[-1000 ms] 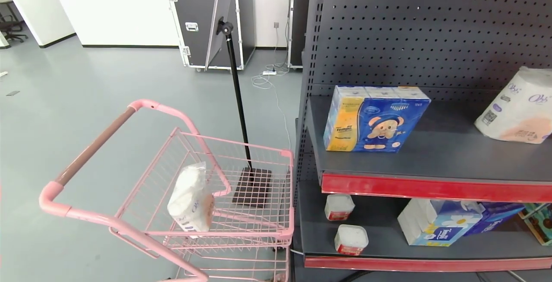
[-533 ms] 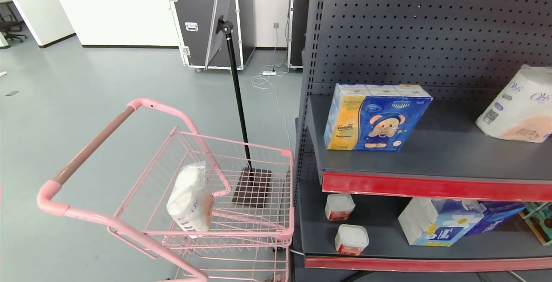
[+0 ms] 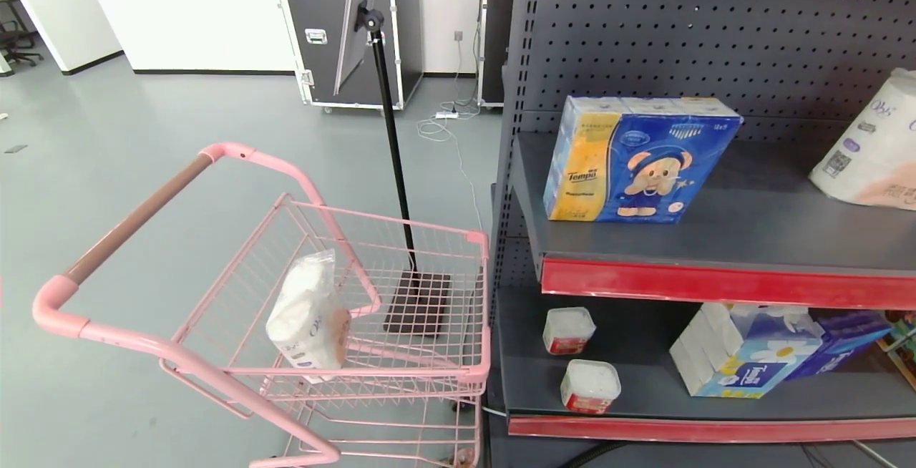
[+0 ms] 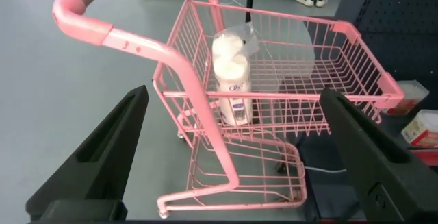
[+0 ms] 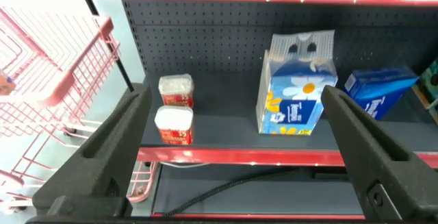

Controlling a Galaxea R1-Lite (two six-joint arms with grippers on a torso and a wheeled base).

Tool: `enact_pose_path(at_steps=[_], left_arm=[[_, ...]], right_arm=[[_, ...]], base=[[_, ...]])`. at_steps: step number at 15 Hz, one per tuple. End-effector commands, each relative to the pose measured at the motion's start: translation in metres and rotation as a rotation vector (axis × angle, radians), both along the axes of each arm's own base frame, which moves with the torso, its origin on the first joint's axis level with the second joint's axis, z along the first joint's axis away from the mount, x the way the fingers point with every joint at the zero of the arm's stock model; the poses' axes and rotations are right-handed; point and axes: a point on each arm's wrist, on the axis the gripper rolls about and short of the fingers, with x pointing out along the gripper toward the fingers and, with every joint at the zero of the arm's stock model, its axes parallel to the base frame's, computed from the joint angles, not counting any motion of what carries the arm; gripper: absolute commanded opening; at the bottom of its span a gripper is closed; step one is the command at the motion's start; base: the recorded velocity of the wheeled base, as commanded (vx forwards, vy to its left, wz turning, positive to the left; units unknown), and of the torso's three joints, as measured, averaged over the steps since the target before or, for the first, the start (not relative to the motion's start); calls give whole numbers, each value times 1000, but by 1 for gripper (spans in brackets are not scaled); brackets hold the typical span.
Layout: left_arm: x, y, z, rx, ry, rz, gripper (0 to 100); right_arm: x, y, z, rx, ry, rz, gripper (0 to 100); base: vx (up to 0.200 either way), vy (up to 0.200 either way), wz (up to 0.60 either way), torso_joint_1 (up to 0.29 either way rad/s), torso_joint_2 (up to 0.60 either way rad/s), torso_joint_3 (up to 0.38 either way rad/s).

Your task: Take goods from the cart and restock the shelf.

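Pick not yet begun: the left gripper (image 4: 233,101) hangs above the pink cart (image 3: 57,308), jaws spread wide, nothing in them. The right gripper (image 5: 236,94), equally wide and empty, faces the lower shelf's tissue pack (image 5: 295,90). The wrapped pack of paper rolls (image 3: 308,310) stands upright in the basket. Next, I'd judge: left arm drops over the rim, closes across the pack (soft wrap, so gently), lifts clear, then heads for the upper shelf (image 3: 751,232).
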Motion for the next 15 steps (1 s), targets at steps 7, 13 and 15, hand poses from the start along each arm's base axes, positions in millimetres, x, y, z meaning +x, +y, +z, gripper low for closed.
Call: enact_pose_path(at_steps=[7, 13, 15], left_arm=[[0, 0, 0, 2, 0, 0, 100], [0, 0, 0, 7, -2, -14, 100], [1, -2, 59, -10, -36, -88, 100]], right_arm=[[0, 0, 0, 0, 1, 0, 100], [0, 0, 0, 0, 1, 0, 100], [0, 0, 0, 0, 1, 0, 100]], base=[[0, 0, 0, -172, 544, 362], [0, 0, 0, -121, 494, 367], [0, 0, 0, -41, 207, 161]])
